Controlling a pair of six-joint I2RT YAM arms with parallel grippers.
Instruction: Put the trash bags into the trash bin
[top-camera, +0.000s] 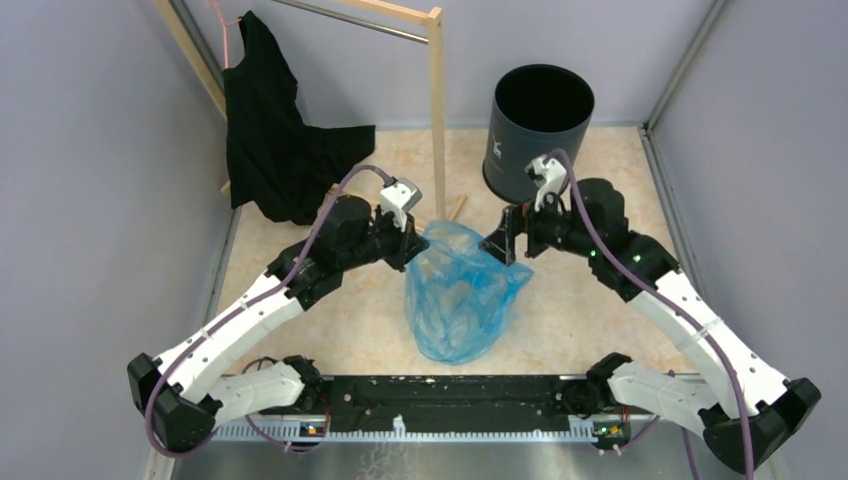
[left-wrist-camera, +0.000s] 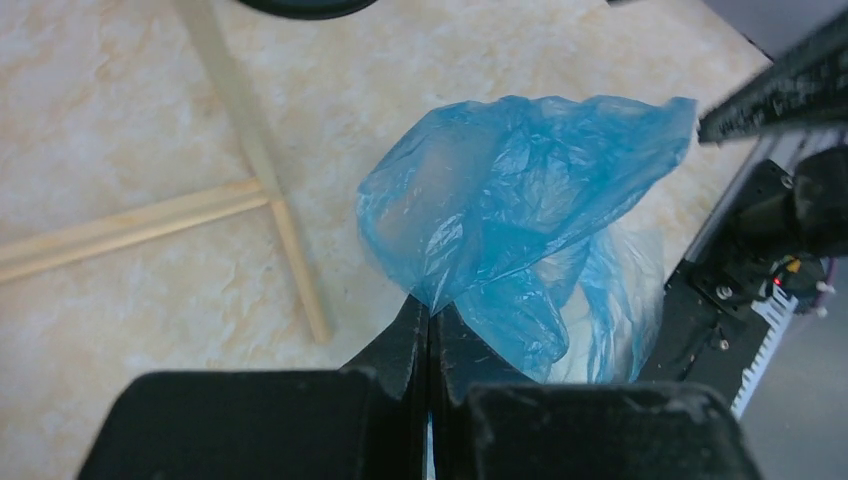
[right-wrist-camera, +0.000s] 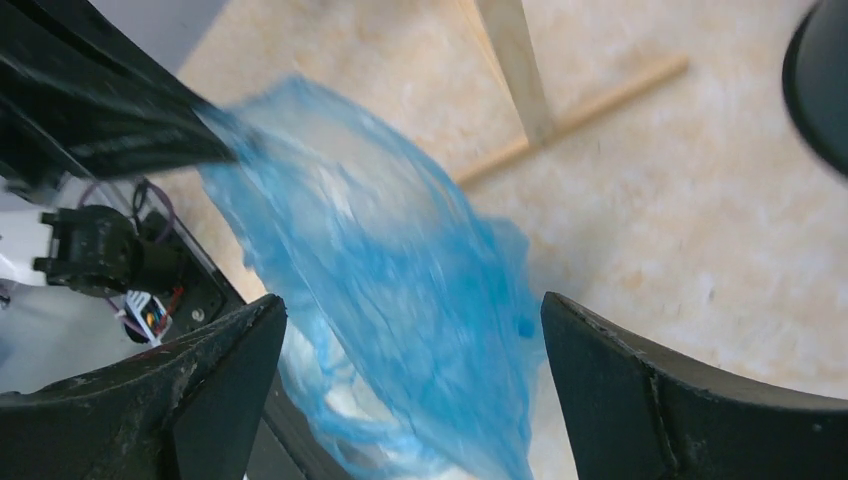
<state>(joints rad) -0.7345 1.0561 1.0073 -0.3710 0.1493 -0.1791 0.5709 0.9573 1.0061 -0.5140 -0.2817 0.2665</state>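
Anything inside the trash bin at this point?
Nothing shows inside the trash bin; its dark floor is lost in shadow. The trash bag is outside it, pinched by the left gripper.

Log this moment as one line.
left gripper: shut on trash bag | right gripper: open at bag's edge | trash bin: upright, bag not inside

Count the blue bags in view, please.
1. The bag is at the middle of the table, its edge pinched in the left gripper. Another could be hidden in its folds; I cannot tell.
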